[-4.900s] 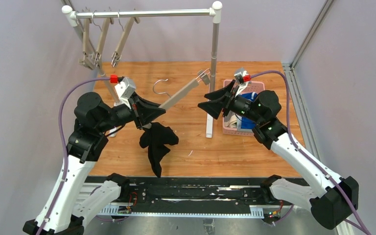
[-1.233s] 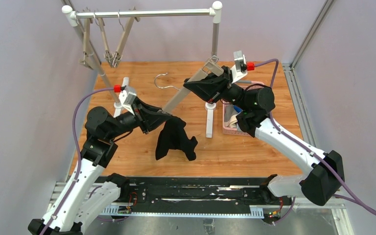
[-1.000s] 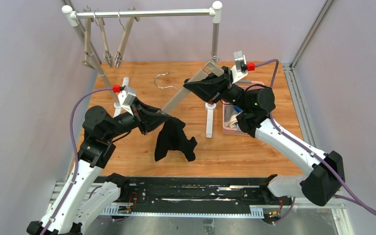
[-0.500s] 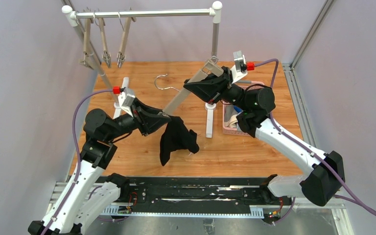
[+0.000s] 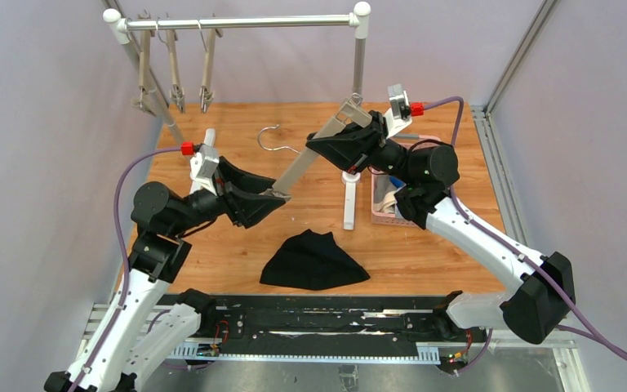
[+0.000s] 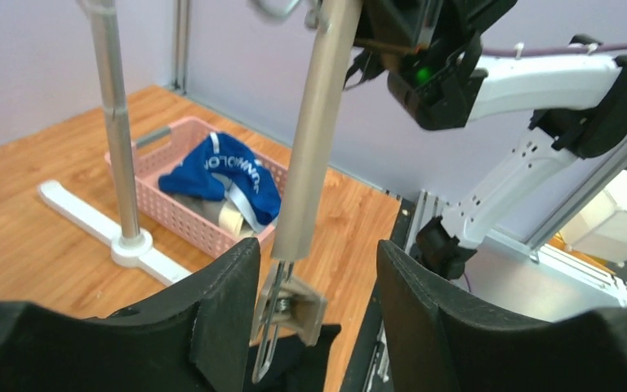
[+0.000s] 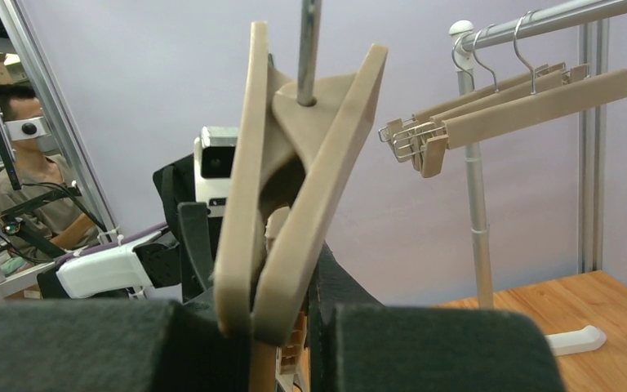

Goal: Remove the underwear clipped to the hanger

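- The plain black cloth briefs (image 5: 314, 261) had hung from the hanger half a second before; now they lay in a heap on the wooden table (image 5: 424, 253), near its front edge.
- My left gripper (image 5: 280, 196) stood with fingers spread around the bare metal clip (image 6: 290, 306) of the long beige wooden hanger (image 5: 298, 167).
- My right gripper (image 5: 320, 143) clamped the hanger's upper end.
- The bright blue briefs (image 6: 220, 167) were in the pink plastic basket (image 6: 188, 216), so I judged the unclipping done.

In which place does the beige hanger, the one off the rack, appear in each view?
Top external: the hanger is a diagonal bar at the centre.
Left wrist: the hanger descends from top centre, its clip low in the middle.
Right wrist: its clip end stands large at the centre.
Shared landmark: the clothes rack.
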